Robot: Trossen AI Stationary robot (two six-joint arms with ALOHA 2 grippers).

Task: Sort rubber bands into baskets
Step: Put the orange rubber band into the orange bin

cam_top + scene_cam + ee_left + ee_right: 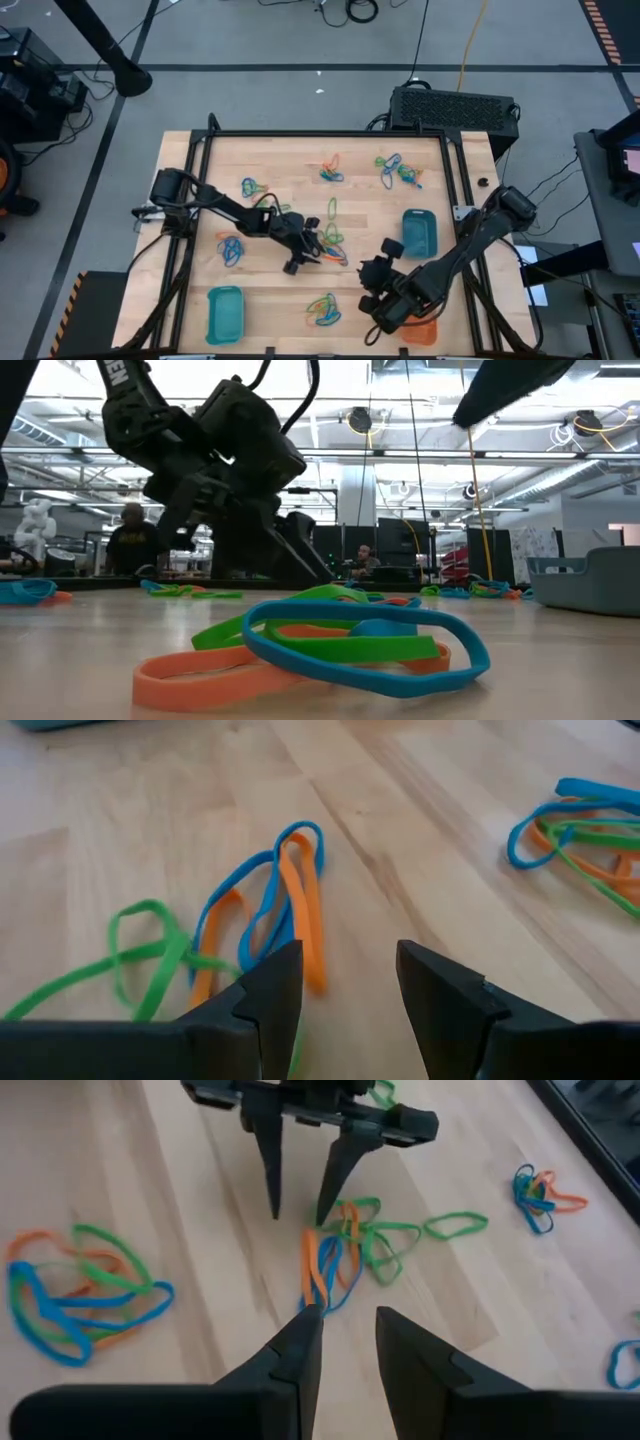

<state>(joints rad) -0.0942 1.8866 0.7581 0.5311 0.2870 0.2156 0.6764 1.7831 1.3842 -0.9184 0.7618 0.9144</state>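
Wooden table with black frame rails along its edges, standing on grey floor. Black perforated box just behind the table's far right corner. Yellow cable and black cables on the floor behind. Orange-black hazard tape at top right. Low view: a seated person far left in the room, another person near centre, white robot figure at left, ceiling lights.
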